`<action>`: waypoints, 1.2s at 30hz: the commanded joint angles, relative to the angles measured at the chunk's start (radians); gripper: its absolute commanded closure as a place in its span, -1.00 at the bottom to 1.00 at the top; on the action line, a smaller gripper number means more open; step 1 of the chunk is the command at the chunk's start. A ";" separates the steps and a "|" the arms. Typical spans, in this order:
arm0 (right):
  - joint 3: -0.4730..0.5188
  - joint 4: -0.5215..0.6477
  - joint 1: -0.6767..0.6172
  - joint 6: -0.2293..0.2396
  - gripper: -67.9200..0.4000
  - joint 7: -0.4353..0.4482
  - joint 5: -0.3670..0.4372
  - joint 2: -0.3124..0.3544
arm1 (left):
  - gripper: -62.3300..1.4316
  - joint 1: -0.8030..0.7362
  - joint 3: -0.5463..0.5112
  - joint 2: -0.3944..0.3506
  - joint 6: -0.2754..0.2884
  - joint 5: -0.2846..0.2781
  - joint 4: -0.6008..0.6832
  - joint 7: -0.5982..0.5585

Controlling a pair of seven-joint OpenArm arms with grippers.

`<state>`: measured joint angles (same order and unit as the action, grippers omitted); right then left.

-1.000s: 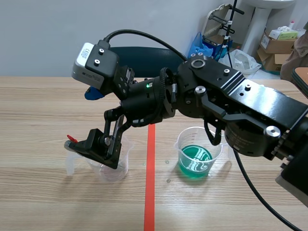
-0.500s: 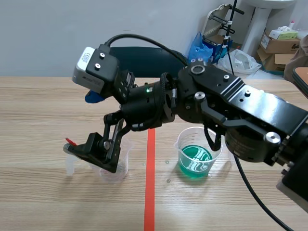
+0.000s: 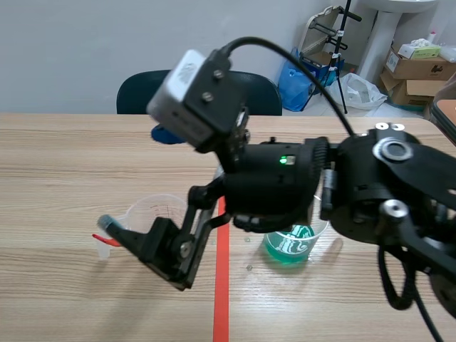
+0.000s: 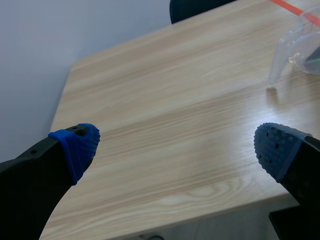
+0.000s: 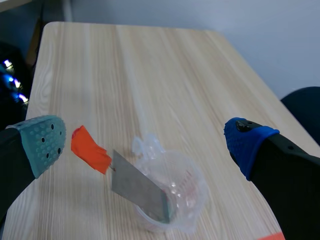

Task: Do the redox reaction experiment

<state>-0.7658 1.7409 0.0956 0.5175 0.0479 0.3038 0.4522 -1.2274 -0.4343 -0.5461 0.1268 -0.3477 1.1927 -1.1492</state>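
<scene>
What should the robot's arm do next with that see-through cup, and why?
Probably pull the right gripper up and away from the clear plastic beaker. Its fingers stand open, holding nothing, and the grey metal strip with an orange-red end already leans inside the beaker. The beaker of green liquid stands nearby and is likely needed next.

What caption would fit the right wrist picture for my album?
Open gripper above a clear cup holding a grey metal strip with an orange end, on a wooden table.
</scene>
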 commanded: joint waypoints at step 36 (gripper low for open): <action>0.745 0.464 -0.732 -0.137 -1.00 0.071 0.020 0.106 | -1.00 0.170 0.143 0.086 0.175 0.162 0.432 0.291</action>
<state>-0.0212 2.2002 -0.6540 0.3843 0.1036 0.3061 0.5568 -1.0775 -0.2787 -0.4698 0.3069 -0.1761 1.6066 -0.8585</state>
